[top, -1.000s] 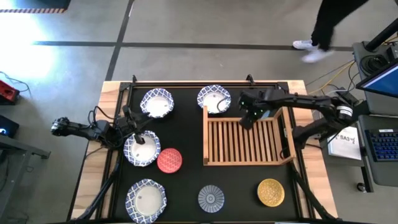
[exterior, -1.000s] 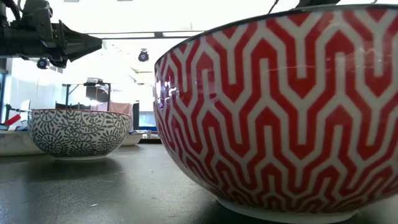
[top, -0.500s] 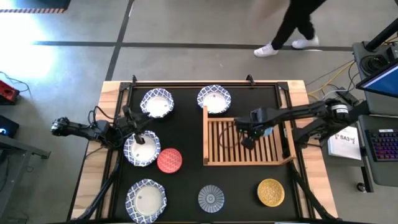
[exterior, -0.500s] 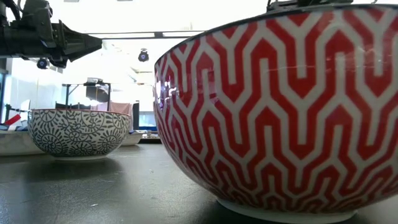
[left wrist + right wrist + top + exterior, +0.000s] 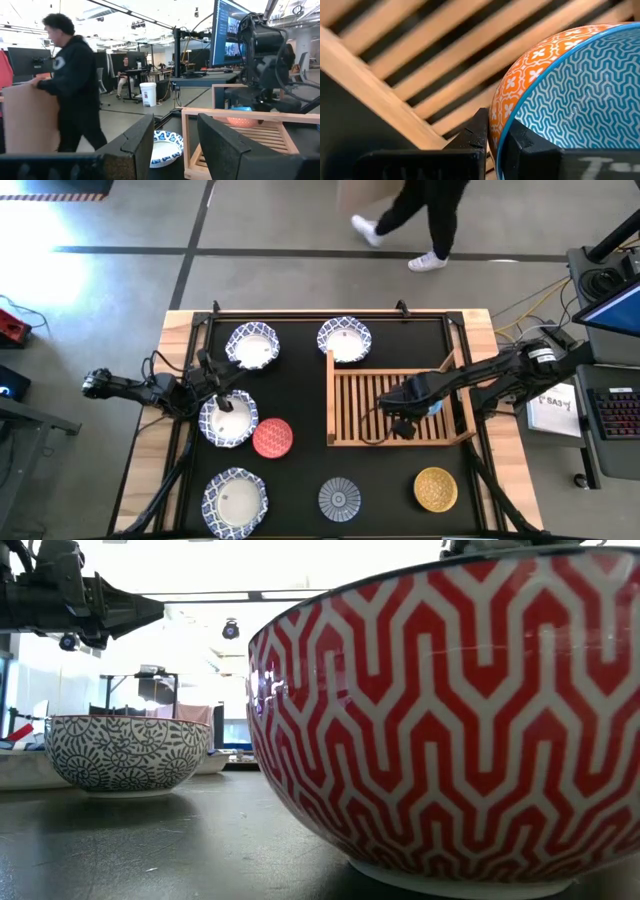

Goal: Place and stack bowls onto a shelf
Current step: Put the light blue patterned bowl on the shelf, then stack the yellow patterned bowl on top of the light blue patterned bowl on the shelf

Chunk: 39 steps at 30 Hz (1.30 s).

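The left gripper (image 5: 222,397) hangs over a big blue-and-white bowl (image 5: 228,421) near the mat's left edge. In the left wrist view its two dark fingers (image 5: 137,137) stand apart w/ nothing between them, so it waits, prob. ready to take that bowl's rim next.

Other bowls sit loose on the black mat (image 5: 300,470): two more blue-and-white ones by the far edge (image 5: 253,346) (image 5: 344,340), one at the near left corner (image 5: 235,500), then the red bowl (image 5: 272,437) just beside the one under the left arm. All look empty, the blue-and-white ones white inside. Along the near edge come the grey-blue bowl (image 5: 339,499) and the yellow bowl (image 5: 435,488), both well apart from the shelf (image 5: 350,405).

The right gripper (image 5: 405,426) is over the shelf's near rail, right of the middle. Its fingers (image 5: 475,135) pinch the rim of a small bowl (image 5: 560,95), blue zigzag inside, orange pattern outside: one finger in, one out. I think it holds the rim that way so the bowl can go down flat on the slats. The bowl is low over the slats; touching or not, can't tell. The shelf has no other bowl on it, so this is the 1st one going in. The job has only just begun.
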Each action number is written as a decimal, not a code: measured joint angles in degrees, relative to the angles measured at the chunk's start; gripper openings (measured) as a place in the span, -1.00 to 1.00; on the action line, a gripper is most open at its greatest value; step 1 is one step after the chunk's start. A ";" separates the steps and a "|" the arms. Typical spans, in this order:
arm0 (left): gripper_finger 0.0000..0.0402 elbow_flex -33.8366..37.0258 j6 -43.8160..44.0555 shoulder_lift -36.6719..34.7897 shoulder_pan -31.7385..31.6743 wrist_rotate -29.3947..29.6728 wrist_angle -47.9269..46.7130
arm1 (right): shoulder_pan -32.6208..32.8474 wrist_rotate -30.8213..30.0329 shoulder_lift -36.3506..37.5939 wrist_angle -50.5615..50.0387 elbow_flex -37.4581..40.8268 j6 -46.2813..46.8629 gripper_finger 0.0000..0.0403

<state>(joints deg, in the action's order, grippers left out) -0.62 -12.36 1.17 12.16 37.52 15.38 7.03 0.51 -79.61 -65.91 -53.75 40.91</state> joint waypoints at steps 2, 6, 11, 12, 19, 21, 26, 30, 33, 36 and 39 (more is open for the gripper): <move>-0.33 0.00 0.01 0.00 0.00 0.00 0.00 | 0.64 -0.04 0.00 -0.17 1.22 0.72 -0.93; -0.33 0.00 0.00 0.00 -0.01 0.00 0.00 | 1.24 -0.07 -0.13 0.94 3.28 2.02 -0.93; -0.33 0.00 0.00 -0.02 0.00 0.00 0.00 | 1.24 -0.30 0.02 3.78 4.74 2.01 -0.93; -0.33 0.00 0.02 0.00 0.00 0.00 0.02 | 1.22 -0.34 -0.09 3.81 4.80 2.01 -0.93; -0.33 0.00 0.00 0.00 -0.02 0.00 0.00 | 1.22 -0.66 -1.20 5.70 5.24 2.01 -0.80; -0.33 0.00 0.00 -0.01 0.00 0.00 0.00 | 1.22 -0.65 -1.25 6.36 5.23 1.98 -0.72; -0.33 0.00 0.00 0.00 0.00 0.00 0.02 | 1.22 -0.60 -1.12 6.08 4.55 1.66 -0.48; -0.33 0.00 0.01 -0.01 0.00 0.00 0.01 | 1.22 -0.01 -1.11 3.17 1.39 1.53 -0.32; -0.33 0.00 0.01 0.00 0.00 0.00 0.01 | 1.22 -0.06 -1.09 -0.24 -2.33 1.13 -0.24; -0.33 0.00 0.02 0.00 0.00 0.00 0.02 | 1.22 -0.28 -1.07 -1.87 -5.73 1.25 -0.20; -0.33 0.00 0.00 0.00 -0.01 0.00 0.02 | 1.24 0.01 -1.07 -1.94 -8.07 3.95 -0.21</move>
<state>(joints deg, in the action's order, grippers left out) -0.62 -12.36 1.17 12.15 37.52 15.39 8.27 0.51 -80.68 -67.85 -61.83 44.86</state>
